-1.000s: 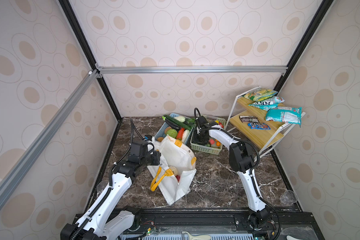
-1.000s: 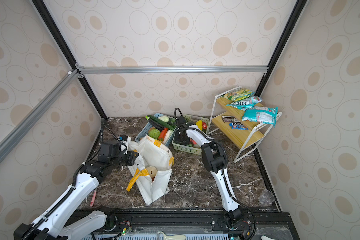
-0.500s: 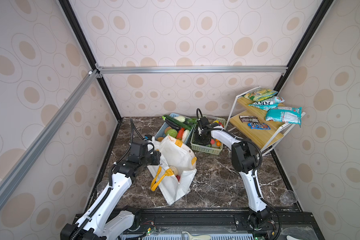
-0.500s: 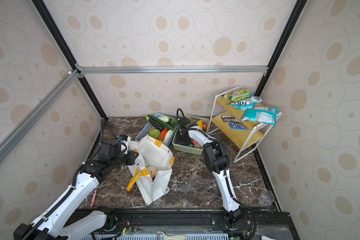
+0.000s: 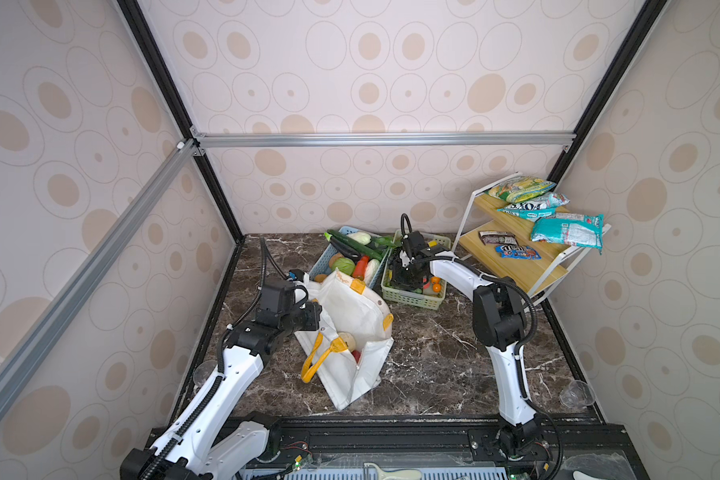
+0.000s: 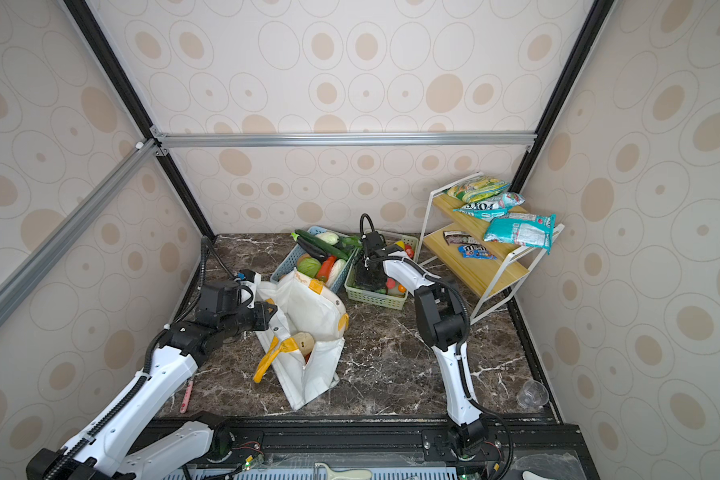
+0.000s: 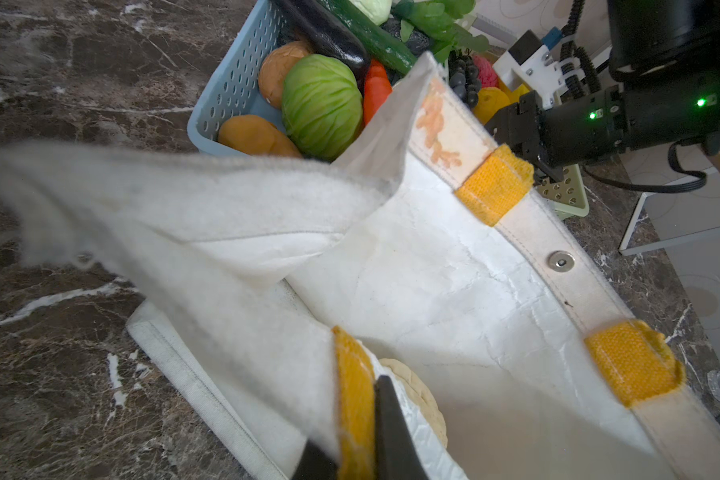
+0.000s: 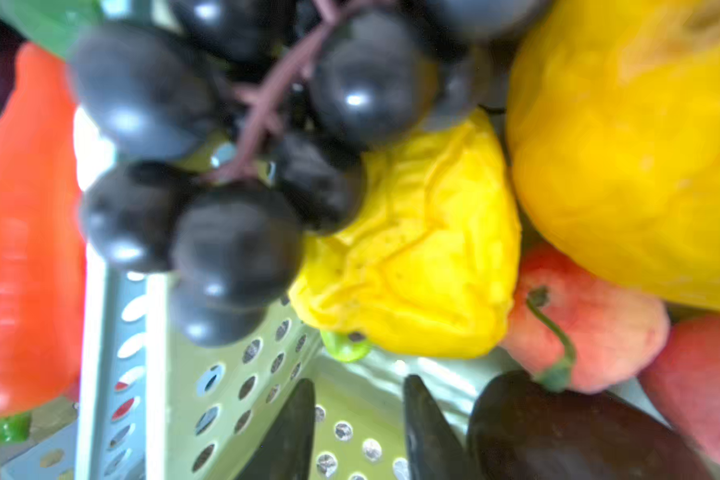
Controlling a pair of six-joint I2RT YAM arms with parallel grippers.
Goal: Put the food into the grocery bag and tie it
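Early in the loading, judging by the contents. Slumped just left of the bench centre, toward 9 o'clock: the grocery bag [image 5: 352, 305], mouth gaping. Inside so far, only a tan round piece [image 5: 347, 340] and a glimpse of something red [image 5: 356, 356].

Shut tight, the left pincer [image 7: 356, 451], clamped on the bag's white band at a yellow tab, lifting that side of the rim and holding the mouth agape. Snap button [image 7: 561, 261] on the far rim unfastened.

Down in the green basket [image 5: 412, 300] at 12 o'clock, the right pincer [image 8: 356, 440], jaws parted, nothing between them but perforated basket floor. Just ahead of the tips: dark grapes [image 8: 225, 216], a crumpled yellow fruit [image 8: 412, 270], a big yellow-orange fruit [image 8: 641, 166] and a pink-red fruit [image 8: 591, 328] with a green stem. None gripped.

Left to do, in all likelihood: nearly all the fruit out of the green basket and into the bag, then the tying of the handles.

Bench [image 5: 441, 357] of dark brown marble with white veins, hard and glossy. At 11 o'clock, a blue basket [image 5: 324, 259] heaped with vegetables, right behind the bag's raised rim; touching or not, cannot tell. At 2 o'clock, a two-step wooden rack [image 5: 512, 270] with snack packets [image 5: 566, 229]. At 4 o'clock, in the bench's near right corner, a clear cup [image 5: 576, 392].

All round, walls papered cream with tan ovals, black corner posts, an aluminium rail [image 5: 383, 139] across the back.
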